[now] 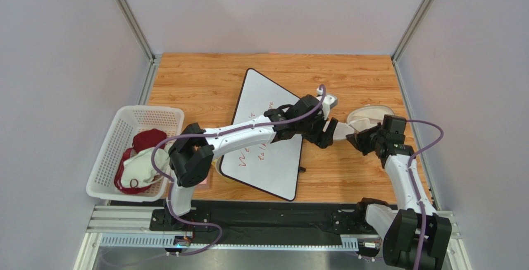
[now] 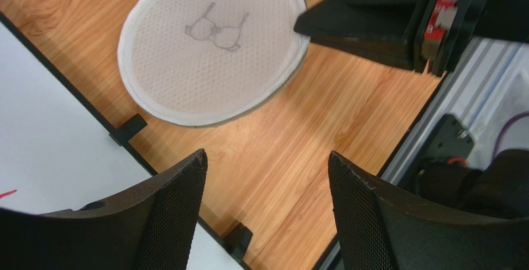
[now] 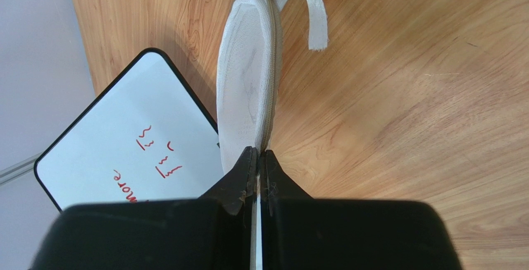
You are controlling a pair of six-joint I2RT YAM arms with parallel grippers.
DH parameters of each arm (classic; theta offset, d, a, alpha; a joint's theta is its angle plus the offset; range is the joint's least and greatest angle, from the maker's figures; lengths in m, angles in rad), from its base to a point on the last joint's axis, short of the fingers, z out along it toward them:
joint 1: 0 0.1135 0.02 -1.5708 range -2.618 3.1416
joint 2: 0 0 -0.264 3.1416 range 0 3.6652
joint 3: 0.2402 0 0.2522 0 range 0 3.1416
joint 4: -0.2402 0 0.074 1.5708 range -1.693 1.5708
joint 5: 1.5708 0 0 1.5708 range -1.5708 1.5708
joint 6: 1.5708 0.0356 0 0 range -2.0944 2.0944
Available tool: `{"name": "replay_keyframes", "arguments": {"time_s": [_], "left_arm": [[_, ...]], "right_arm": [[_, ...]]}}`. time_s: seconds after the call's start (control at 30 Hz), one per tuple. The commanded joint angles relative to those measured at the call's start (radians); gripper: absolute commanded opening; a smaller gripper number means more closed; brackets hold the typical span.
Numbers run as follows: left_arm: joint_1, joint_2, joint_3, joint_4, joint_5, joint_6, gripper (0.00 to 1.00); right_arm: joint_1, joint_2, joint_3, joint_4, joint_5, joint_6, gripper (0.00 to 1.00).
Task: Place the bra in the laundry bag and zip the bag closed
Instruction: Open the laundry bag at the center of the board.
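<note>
While upright, bag lid (image 3: 245,78) (right gripper (image 3: 257,161))

Your left arm (image 1: 248,135) and right arm (image 1: 401,180) are showing white links, black joints and looping purple cables (image 1: 442,132); the black fingers (image 2: 161,220) are wearing mesh texture.

Mesh-cloth laundry bag (image 2: 211,53); smooth, perhaps laminate, table (image 2: 292,133)

Bra (image 1: 148,140): dark red, crumpled in basket (image 1: 133,110), table's left. Laundry bag (image 1: 371,115): white mesh, table's right, unzipped; disc lid (image 2: 211,47) with bra icon stands on edge.
</note>
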Motion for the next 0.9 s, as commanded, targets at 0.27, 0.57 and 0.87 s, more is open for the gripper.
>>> {"name": "replay_keyframes", "arguments": {"time_s": [0.27,0.57,0.87], "left_arm": [[-0.077,0.055,-0.057,0.181,-0.148,0.583,0.86],[-0.077,0.187,0.059,0.203,-0.275,0.75,0.63],[-0.118,0.117,0.048,0.341,-0.418,1.002,0.0]], "right_arm": [[-0.02,-0.011,0.038,0.014,-0.079,0.031,0.0],[-0.039,-0.06,0.062,-0.062,-0.11,0.007,0.0],[-0.091,-0.102,0.162,-0.216,-0.041,-0.139,0.21]]}}
